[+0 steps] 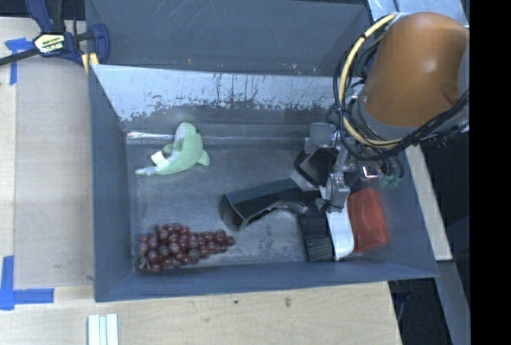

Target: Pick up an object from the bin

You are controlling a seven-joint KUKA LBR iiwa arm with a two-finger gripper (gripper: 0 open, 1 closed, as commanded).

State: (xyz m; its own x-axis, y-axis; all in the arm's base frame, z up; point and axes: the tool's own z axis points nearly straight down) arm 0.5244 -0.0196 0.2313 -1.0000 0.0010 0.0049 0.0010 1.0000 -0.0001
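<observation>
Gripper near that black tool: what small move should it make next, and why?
Probably ease straight down: the gripper sits over the right end of the black tool, beside the brush and red block, with nothing visibly held.

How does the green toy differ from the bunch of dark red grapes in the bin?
The green toy is pale green and one smooth curved piece, fish-like; the grapes are dark red, a cluster of many round balls. The green toy lies nearer the far wall of the bin; the grapes lie against the near wall. The grapes spread wider than the green toy. Both lie in the bin's left half.
</observation>
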